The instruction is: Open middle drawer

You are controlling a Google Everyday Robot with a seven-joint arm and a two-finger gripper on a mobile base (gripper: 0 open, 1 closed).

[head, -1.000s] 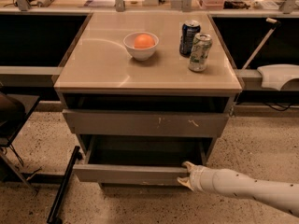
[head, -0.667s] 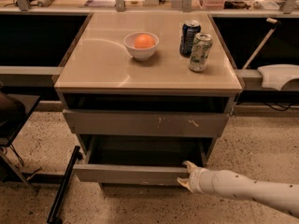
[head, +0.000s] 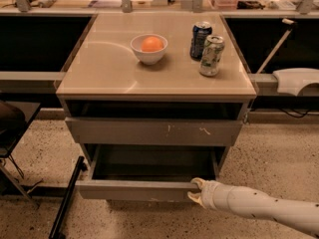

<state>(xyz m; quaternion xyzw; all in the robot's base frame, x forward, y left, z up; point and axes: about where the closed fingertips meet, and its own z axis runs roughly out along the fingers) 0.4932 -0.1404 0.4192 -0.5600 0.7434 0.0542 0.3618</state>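
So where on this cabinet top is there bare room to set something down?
Bare: the left half and front strip of the tan cabinet top, bordered by the white bowl. Crowded: back right, with bowl, dark blue can and silver-green can. The gripper is at the front's right end on the pulled-out grey-brown middle drawer.

High front view, angled down — cabinet point(head: 104, 68) near, pincer point(head: 194, 190) low-right.
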